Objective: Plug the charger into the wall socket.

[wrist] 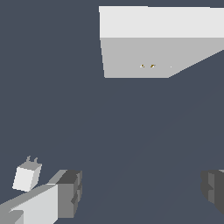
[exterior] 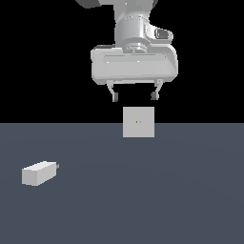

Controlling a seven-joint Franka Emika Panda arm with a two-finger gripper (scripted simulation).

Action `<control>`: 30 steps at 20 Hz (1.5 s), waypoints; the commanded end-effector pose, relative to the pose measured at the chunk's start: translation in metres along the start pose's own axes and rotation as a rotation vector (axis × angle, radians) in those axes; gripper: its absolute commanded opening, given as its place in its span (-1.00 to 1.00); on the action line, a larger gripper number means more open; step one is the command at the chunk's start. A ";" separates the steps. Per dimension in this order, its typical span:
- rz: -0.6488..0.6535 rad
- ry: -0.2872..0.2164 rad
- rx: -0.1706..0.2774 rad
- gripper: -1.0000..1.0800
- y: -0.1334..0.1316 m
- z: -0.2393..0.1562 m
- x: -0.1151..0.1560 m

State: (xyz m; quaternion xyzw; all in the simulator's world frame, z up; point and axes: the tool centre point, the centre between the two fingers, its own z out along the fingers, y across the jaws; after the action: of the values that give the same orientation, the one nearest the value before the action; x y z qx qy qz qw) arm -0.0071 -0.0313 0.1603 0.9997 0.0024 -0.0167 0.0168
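Note:
The charger (exterior: 39,172) is a small off-white block lying on the grey floor at the exterior view's left, its thin prongs pointing toward the exterior view's right. In the wrist view the charger (wrist: 26,176) shows with two prongs on one end. The wall socket (exterior: 138,122) is an upright off-white square plate with two tiny holes at its centre; it also shows in the wrist view (wrist: 148,52). My gripper (exterior: 134,97) hangs open and empty in the air above the socket, far from the charger. Its fingers (wrist: 70,192) stand wide apart.
A flat dark grey floor (exterior: 143,200) spreads under everything, with black background behind it. No other objects show.

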 end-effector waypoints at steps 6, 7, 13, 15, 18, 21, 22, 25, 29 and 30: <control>0.005 0.005 0.000 0.92 -0.003 0.002 -0.003; 0.008 0.008 0.000 0.92 -0.005 0.003 -0.004; 0.032 0.033 0.002 0.92 -0.021 0.011 -0.014; 0.044 0.045 0.003 0.92 -0.029 0.015 -0.019; 0.065 0.066 0.005 0.92 -0.043 0.022 -0.028; 0.089 0.091 0.006 0.92 -0.060 0.031 -0.037; 0.098 0.100 0.007 0.92 -0.066 0.034 -0.040; 0.125 0.127 0.009 0.92 -0.084 0.043 -0.049; 0.157 0.160 0.012 0.92 -0.108 0.056 -0.059; 0.164 0.168 0.012 0.92 -0.113 0.059 -0.061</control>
State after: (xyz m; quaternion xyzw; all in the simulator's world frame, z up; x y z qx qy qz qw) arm -0.0667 0.0711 0.1044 0.9954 -0.0722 0.0621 0.0127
